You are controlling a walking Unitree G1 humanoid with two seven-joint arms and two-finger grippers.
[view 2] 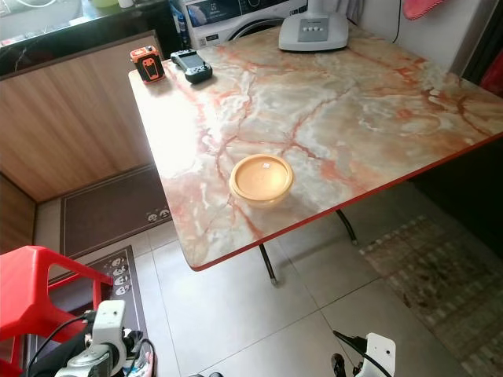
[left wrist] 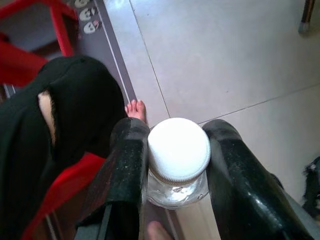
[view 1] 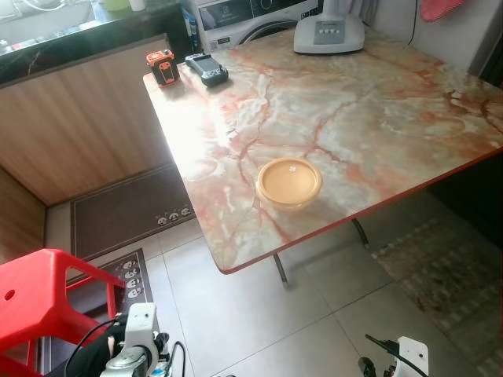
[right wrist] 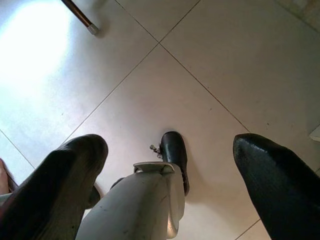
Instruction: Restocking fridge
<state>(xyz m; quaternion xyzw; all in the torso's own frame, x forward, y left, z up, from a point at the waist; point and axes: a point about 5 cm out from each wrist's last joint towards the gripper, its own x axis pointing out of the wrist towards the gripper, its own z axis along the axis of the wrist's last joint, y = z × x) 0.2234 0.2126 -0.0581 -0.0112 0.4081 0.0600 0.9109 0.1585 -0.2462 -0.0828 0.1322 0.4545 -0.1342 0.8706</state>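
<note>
so the left gripper [left wrist: 177, 165] has its two black fingers [left wrist: 127, 170] clamped on a jar [left wrist: 178, 157], one finger on each side just under the white lid. the jar sits upright between them, lid toward the wrist camera, clear glass body below, so its long axis runs roughly along the fingers. it's held low over the tiled floor, off the near left corner of the table and well short of it. a person's bare toes [left wrist: 136, 108] and a black cloth show just beside it in the wrist view.

the right gripper [right wrist: 170, 165] hangs over bare floor tiles with its fingers spread wide and nothing between them. my guess is the left arm does the next bit, since it already has the goods.

no fridge anywhere in these views, so i'd say the jar has to travel before it gets shelved.

counts: one jar, one marble table [view 1: 369, 126], one yellow lidded bowl [view 1: 288, 181] near the table's near edge, two small gadgets at the far left corner (an orange one [view 1: 161, 67] and a dark one [view 1: 206, 68]), one white appliance base [view 1: 328, 33] at the far edge, one red stool [view 1: 39, 302] on the floor at the left.
</note>
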